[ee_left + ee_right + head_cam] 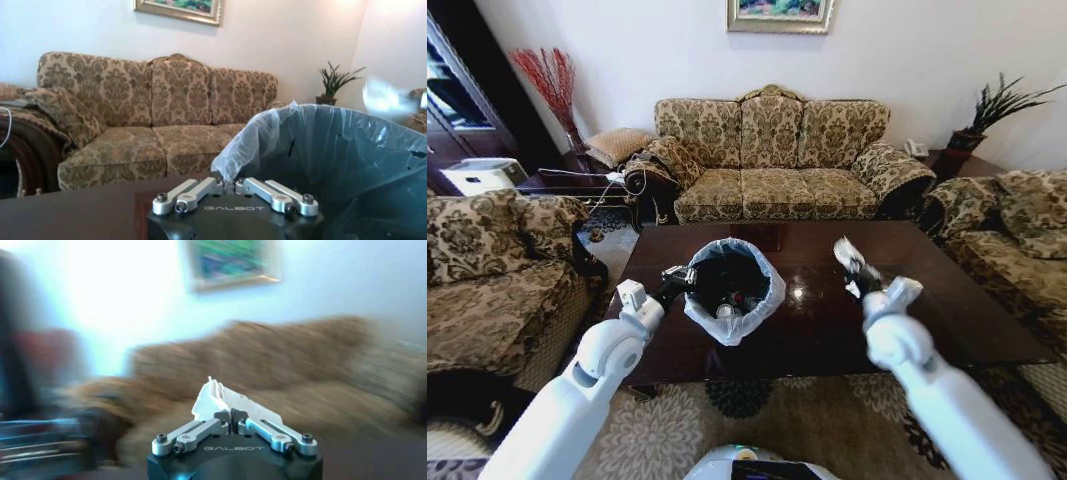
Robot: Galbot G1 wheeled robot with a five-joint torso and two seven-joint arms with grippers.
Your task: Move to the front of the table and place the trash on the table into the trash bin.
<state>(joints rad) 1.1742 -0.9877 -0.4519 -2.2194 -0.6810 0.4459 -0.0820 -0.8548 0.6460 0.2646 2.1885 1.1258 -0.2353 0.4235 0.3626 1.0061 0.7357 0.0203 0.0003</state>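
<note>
Two grippers are busy around the trash bin [730,290], which rests on the coffee table [987,330]. The left gripper [679,277] is pinched shut on the bin's bag-lined rim, on the side away from the other arm. The right gripper [855,266] hangs well to the bin's other side, clamped on a piece of crumpled white paper [846,252] that sticks out above its tips. Other litter already lies inside the bin. The risk, as I judge it: a release made short of the bin's mouth drops the paper onto the table, and the thin liner could slip from the left pinch, tipping the bin.
</note>
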